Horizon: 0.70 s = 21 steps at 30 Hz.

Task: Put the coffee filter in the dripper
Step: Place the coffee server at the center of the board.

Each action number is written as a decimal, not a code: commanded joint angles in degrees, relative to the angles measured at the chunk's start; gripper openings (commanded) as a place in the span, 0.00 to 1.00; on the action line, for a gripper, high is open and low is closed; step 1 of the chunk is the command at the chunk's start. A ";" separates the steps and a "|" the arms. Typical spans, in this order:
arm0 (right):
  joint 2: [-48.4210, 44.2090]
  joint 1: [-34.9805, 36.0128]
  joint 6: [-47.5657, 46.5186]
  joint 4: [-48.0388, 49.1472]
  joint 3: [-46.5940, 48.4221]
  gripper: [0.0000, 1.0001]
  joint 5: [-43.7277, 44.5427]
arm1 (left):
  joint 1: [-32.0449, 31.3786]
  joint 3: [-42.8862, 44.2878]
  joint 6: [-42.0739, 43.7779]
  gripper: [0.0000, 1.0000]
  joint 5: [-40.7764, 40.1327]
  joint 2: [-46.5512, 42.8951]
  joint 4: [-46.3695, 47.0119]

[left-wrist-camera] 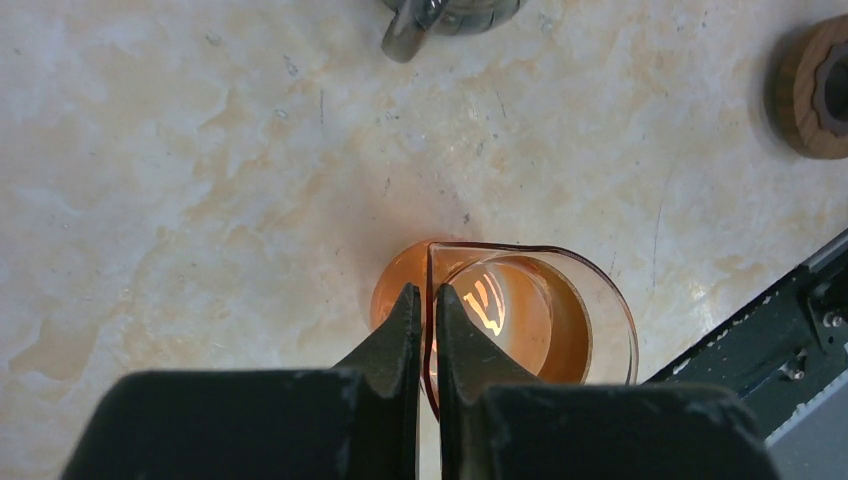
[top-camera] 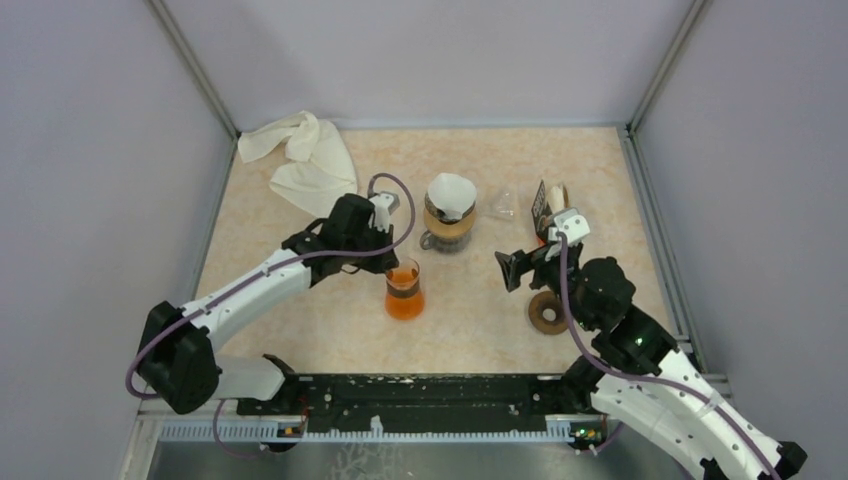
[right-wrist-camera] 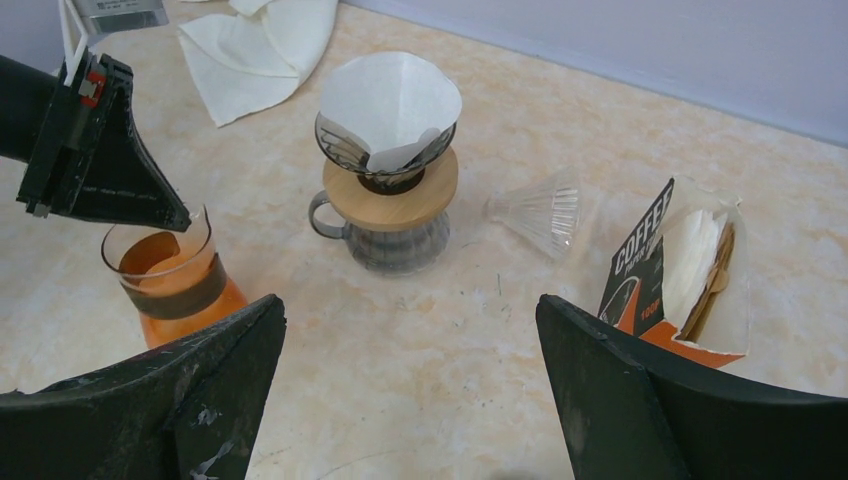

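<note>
The white paper cone filter sits in the black wire dripper, toward the far edge from my spread right gripper; my left gripper clamps the orange glass carafe.

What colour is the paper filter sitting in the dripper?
White. The filter shows best in the right wrist view.

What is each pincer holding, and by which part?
The left pincer is shut on the orange glass carafe, pinching its rim. The right pincer is open and holds nothing.
</note>
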 commanded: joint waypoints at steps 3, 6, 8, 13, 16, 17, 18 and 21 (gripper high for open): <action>3.39 -0.16 4.18 -0.88 4.38 0.96 -0.38 | -6.17 -1.44 -0.98 0.00 -3.67 -2.81 1.47; 5.98 -0.16 6.70 -2.97 5.66 0.96 0.68 | -7.63 -3.07 -2.90 0.00 -5.53 -4.27 3.19; 7.52 -0.14 8.70 -4.47 6.17 0.96 1.31 | -8.28 -4.59 -5.77 0.00 -6.88 -5.59 4.65; 10.58 -0.16 13.87 -7.61 6.37 0.96 1.49 | -9.82 -7.50 -9.26 0.01 -9.08 -7.54 7.30; 11.79 -0.16 16.11 -8.49 5.81 0.96 1.28 | -10.74 -8.05 -10.13 0.03 -9.94 -7.42 7.79; 12.15 -0.16 16.85 -9.01 5.80 0.96 1.53 | -11.04 -8.14 -10.40 0.04 -10.19 -7.33 7.84; 12.69 -0.15 17.65 -9.83 5.86 0.97 1.99 | -11.25 -8.19 -10.82 0.05 -10.30 -7.29 7.96; 14.63 -0.23 20.18 -11.89 6.14 0.99 3.22 | -11.45 -8.90 -11.39 0.07 -10.11 -7.57 8.46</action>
